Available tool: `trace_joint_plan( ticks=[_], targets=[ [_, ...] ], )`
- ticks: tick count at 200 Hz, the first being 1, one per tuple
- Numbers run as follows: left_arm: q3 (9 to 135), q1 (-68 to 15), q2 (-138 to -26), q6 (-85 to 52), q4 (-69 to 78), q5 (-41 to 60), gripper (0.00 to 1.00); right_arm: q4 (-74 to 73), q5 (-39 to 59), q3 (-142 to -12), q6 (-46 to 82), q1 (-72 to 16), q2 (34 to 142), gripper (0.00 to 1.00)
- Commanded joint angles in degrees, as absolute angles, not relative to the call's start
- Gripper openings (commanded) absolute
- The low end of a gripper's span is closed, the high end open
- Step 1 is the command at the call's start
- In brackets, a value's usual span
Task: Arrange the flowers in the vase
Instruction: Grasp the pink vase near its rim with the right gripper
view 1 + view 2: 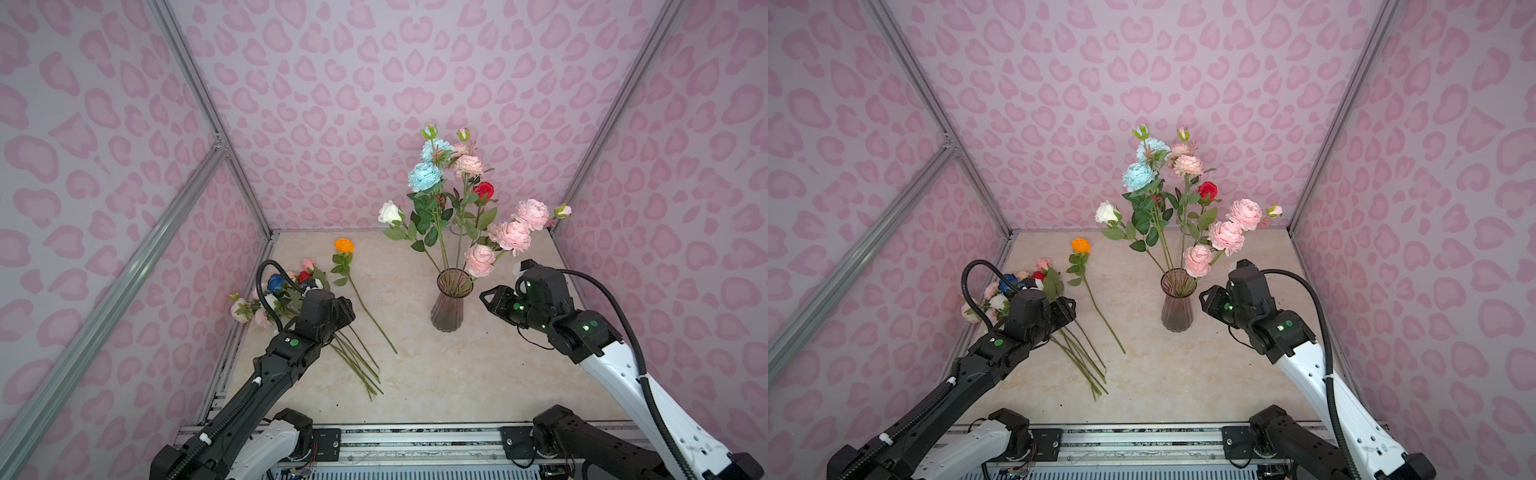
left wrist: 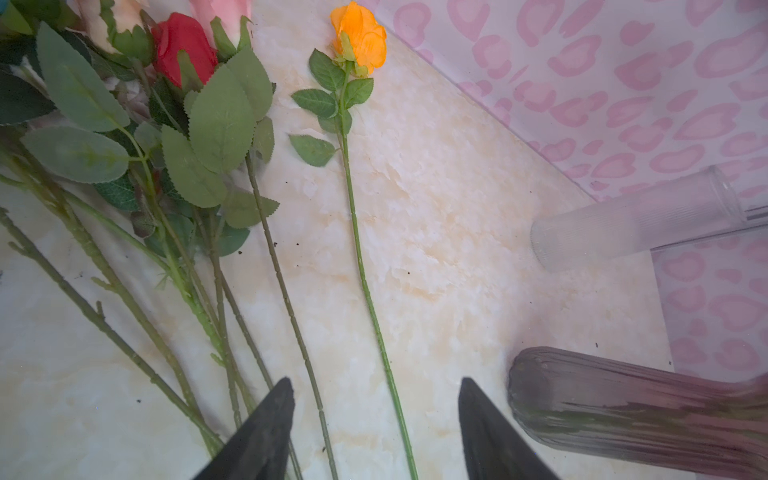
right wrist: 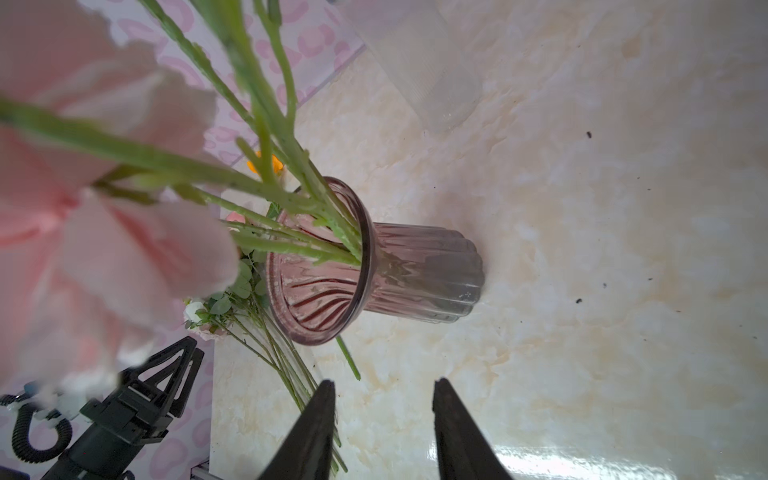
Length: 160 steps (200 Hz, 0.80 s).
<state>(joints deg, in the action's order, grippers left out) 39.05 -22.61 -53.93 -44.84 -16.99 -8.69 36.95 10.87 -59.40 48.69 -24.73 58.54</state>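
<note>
A ribbed smoky-pink glass vase (image 1: 446,309) (image 1: 1177,309) (image 3: 419,274) stands on the table and holds several flowers (image 1: 432,176): light blue, pink, red and white heads on long green stems. An orange rose (image 1: 344,245) (image 2: 359,35) lies flat on the table left of the vase. Further left lies a pile of flowers (image 1: 286,286) (image 2: 183,45). My left gripper (image 1: 345,311) (image 2: 376,382) is open above the stems; the orange rose's stem and one other run under its gap. My right gripper (image 1: 487,297) (image 3: 384,383) is open and empty, just right of the vase.
A clear ribbed glass cylinder (image 2: 636,216) (image 3: 415,62) stands behind the vase near the back wall. Pink patterned walls (image 1: 374,83) with metal frame posts (image 1: 208,116) close in the marble table (image 1: 478,374) on three sides. A metal rail (image 1: 415,436) runs along the front edge.
</note>
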Motion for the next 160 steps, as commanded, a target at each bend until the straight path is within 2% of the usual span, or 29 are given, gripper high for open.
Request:
trace_joint_plan(
  ticks=[1,47,160],
  targets=[
    [38.3,-22.6,-51.8,-44.3,-15.7,-7.5,0.64,34.3,13.7,-60.1,50.5,-24.7,61.9,0.35],
    [36.6,-22.6,-48.3,-44.2,-15.4,-6.7,0.65,30.5,13.0,-60.2,51.3,-25.1,65.0,0.35],
    [36.5,-22.6,-47.8,-43.2,-15.8,-6.0,0.65,34.0,9.1,-66.6,47.3,-25.1,74.3,0.31]
  ],
)
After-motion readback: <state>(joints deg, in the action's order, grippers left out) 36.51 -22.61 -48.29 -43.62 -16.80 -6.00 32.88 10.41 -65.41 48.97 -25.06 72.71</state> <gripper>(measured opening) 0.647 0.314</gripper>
